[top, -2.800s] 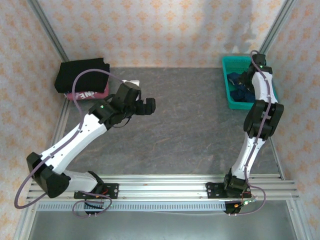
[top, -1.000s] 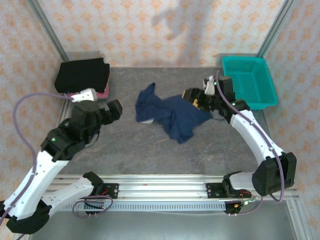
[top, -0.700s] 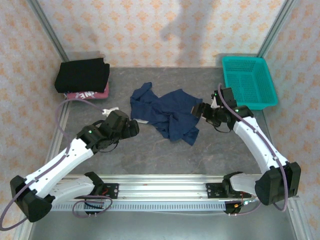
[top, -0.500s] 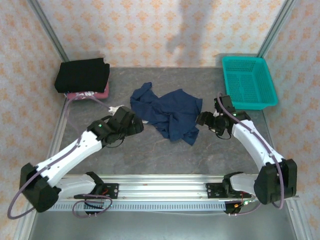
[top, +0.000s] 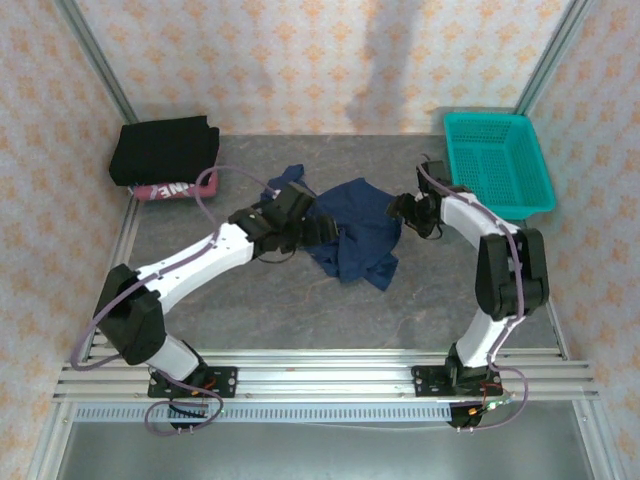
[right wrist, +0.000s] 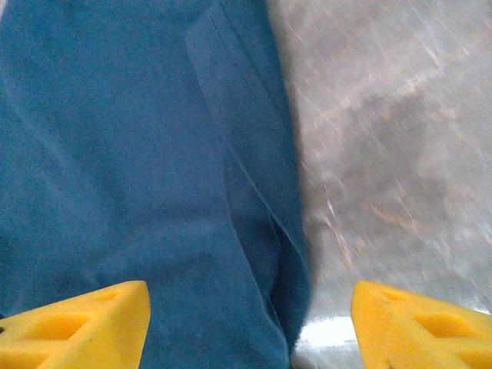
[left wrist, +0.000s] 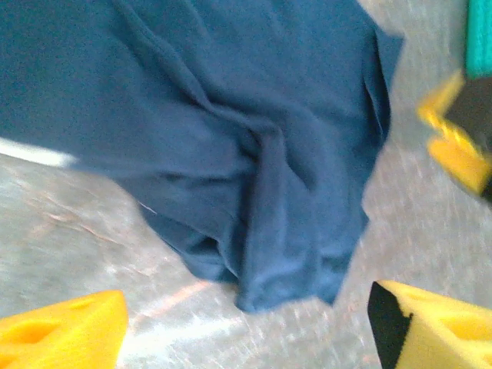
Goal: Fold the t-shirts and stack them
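Both arms have closed in on the navy t-shirt (top: 352,236) over the last half second: the left end effector (top: 320,228) now hangs over the shirt's left half, and the right end effector (top: 403,208) sits at its far right edge, with that forearm folded back.

We see the shirt lying crumpled in the middle of the bench (top: 300,300). Its long axis runs diagonally, from the far left down to the near right. We cannot tell which end is the collar.

From above, the cloth reads as one dark, soft heap. The left wrist view adds deep folds, a ragged lower hem and a white streak at the left. It also catches the other arm's yellow tips and a sliver of the teal basket (top: 500,165). The right wrist view shows a stitched seam along the shirt's edge against mottled grey stone.

Each wrist view shows its wedge-shaped yellow pads (left wrist: 69,330) set wide apart, gripping nothing.

The black t-shirt (top: 165,150) lies folded on the pink t-shirt (top: 170,188) in the far left corner.
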`<state>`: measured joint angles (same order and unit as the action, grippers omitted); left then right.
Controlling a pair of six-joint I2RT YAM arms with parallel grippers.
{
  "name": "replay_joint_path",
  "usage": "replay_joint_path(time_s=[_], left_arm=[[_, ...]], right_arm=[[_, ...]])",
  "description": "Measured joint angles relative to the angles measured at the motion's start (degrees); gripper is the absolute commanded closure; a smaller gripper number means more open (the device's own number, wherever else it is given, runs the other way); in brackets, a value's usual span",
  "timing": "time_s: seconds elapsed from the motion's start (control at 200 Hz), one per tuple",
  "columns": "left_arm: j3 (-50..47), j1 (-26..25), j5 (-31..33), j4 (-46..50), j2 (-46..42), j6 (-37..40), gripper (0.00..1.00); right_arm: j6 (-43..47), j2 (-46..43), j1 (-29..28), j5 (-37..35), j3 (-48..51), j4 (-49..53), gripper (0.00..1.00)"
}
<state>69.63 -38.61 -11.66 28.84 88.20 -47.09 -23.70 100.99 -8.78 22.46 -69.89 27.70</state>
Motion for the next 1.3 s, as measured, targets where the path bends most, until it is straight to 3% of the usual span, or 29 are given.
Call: replay_joint_path(time_s=[0.325,0.696,0.851,0.951,1.006,1.166,1.301], left_arm=[[-1.07,-9.73,-6.27,-3.76,11.76,-6.05,0.34],[1.66,-10.16,-5.46,-4.68,17.33,-8.63,0.43],[3.98,-10.16,-4.22,-4.52,20.02,-8.85,0.59],[5.64,-10.14,-2.89,-4.07,22.36,-8.81,0.89],[6.14,-10.14,-2.4,-3.91,23.34,-8.87,1.0],[6.1,-10.14,-0.79,-2.27,22.71,-8.5,1.0],[4.31,-10.14,1.03,-0.55,17.27,-8.33,1.0]], right_arm=[[1.51,6.73,1.46,0.7,-2.78,-0.79,0.4],[1.49,8.26,1.44,3.34,-3.87,-1.92,0.45],[1.46,8.26,1.44,4.48,-3.87,-2.54,0.45],[1.46,8.26,1.44,4.7,-3.87,-2.84,0.45],[1.44,8.26,1.44,4.85,-3.96,-2.89,0.46],[1.44,8.33,1.44,4.98,-4.68,-2.86,0.46],[1.46,9.75,1.44,4.48,-7.65,-2.45,0.47]])
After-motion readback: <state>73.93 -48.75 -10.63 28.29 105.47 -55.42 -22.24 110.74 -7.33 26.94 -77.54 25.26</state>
